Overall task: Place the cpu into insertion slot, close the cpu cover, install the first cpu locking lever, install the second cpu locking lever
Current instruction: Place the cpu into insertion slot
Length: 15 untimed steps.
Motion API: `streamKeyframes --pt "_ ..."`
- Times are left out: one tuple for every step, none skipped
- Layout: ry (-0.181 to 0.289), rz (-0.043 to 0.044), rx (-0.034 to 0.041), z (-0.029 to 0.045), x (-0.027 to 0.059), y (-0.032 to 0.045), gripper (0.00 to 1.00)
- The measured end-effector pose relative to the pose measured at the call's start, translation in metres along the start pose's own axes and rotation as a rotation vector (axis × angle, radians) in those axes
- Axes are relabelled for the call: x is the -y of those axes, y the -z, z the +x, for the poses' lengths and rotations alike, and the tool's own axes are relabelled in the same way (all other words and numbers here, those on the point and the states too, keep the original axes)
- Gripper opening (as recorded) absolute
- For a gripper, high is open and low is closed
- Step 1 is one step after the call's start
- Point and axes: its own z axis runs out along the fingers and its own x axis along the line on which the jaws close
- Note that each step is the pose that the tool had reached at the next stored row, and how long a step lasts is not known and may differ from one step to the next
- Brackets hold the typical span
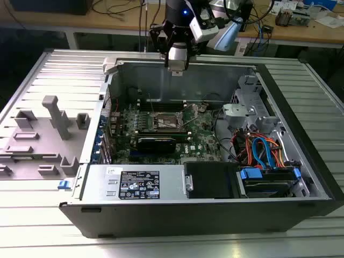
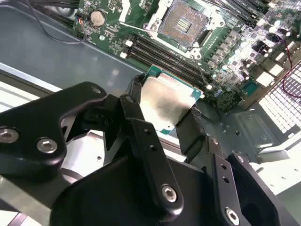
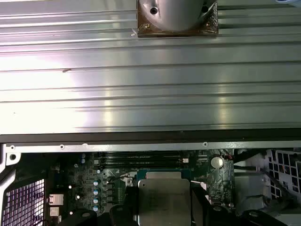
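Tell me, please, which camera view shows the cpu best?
The second wrist view: the cpu shows most of its silver top, clamped between the fingers of the gripper. The first wrist view shows the top too, cut by the picture's edge. In the exterior view it is too small to tell.

Ribbed silver metal tabletop (image 1: 322, 91), wooden workbench (image 1: 48, 20) behind, strewn cables (image 1: 115, 6)

One cpu (image 2: 167, 99), one insertion slot (image 2: 181, 21), one hand (image 2: 164, 109), one computer case (image 1: 188, 217)
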Motion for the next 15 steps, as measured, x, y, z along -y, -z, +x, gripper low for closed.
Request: streamKeyframes --pt "0.000 0.0000 0.0000 0.0000 0.0000 0.0000 0.54" --pt "0.000 0.0000 0.0000 0.0000 0.0000 0.0000 0.54" --pt "0.000 0.0000 0.0000 0.0000 0.0000 0.0000 0.54" --pt "0.000 0.0000 0.0000 0.0000 0.0000 0.0000 0.54" --pt "0.000 0.0000 0.0000 0.0000 0.0000 0.0000 0.54" --pt "0.000 0.0000 0.0000 0.0000 0.0000 0.0000 0.54" --pt "0.000 0.0000 0.0000 0.0000 0.0000 0.0000 0.54" --pt "0.000 0.0000 0.0000 0.0000 0.0000 0.0000 0.54" --pt "0.000 0.0000 0.0000 0.0000 0.0000 0.0000 0.54" --pt "0.000 -0.0001 0.0000 0.0000 0.0000 0.0000 0.54" --pt "0.000 0.0000 -0.0001 0.0000 0.0004 0.0001 0.54" --pt "0.000 0.0002 -0.0001 -0.0001 0.0008 0.0002 0.54" --pt "0.000 0.0001 -0.0001 -0.0001 0.0015 0.0002 0.54" --pt "0.000 0.0000 0.0000 -0.0001 0.0026 0.0002 0.54" --pt "0.000 0.0000 0.0000 -0.0001 0.0039 0.0003 0.54"
